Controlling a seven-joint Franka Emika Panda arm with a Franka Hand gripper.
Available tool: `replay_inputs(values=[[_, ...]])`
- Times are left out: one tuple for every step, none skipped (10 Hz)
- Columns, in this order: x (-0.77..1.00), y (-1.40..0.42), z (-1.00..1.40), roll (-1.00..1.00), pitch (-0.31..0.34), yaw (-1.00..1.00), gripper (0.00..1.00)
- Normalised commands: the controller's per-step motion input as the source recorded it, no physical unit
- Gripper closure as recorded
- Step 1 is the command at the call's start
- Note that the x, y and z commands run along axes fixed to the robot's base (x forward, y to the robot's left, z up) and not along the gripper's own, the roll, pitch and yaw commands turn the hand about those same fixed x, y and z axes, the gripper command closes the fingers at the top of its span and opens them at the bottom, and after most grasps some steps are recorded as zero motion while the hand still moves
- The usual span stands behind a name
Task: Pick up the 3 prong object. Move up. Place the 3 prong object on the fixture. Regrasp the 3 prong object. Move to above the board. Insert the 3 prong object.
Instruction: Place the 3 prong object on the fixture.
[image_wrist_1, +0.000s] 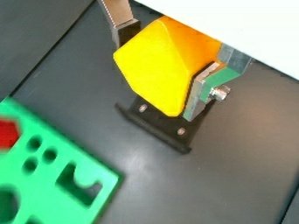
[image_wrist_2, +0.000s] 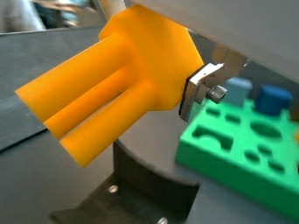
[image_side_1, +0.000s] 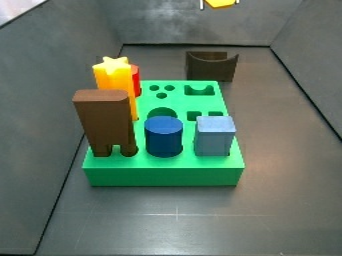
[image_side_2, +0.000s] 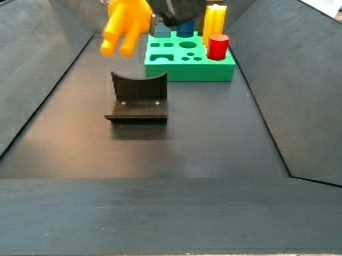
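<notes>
You have tool clamped on 3 prong object, raised above fixture. Pick-up and lift look done. Left: place on fixture, regrasp, move over board, insert. Prongs point down-outward.

A robot test cell, probably in a lab: a bare dark floor walled by sloping dark panels, holding a dark L-shaped fixture and a bright green holed board; the tool hangs above the fixture.

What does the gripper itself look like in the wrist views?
The gripper above the fixture has two flat silver metal fingers. A silver bolt shows on one finger. No cables or markings are visible.
</notes>
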Motion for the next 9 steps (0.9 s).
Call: replay_inputs(values=[[0.0,0.0,0.0,-1.0,0.433,0.78,1.0],[0.02,0.01,0.0,-0.74,0.493,0.47,1.0],[0.05,0.02,0.0,-0.55,0.523,0.27,1.0],[0.07,0.02,0.0,-0.36,0.51,0.04,1.0],[0.08,0.03,0.0,-0.28,0.454,-0.07,1.0],[0.08,0.03,-0.01,-0.19,0.37,-0.16,1.0],[0.08,0.03,0.0,-0.15,0.329,-0.19,1.0],[0.08,0.03,0.01,-0.08,0.253,-0.2,1.0],[0.08,0.03,0.0,-0.05,0.21,-0.2,1.0]])
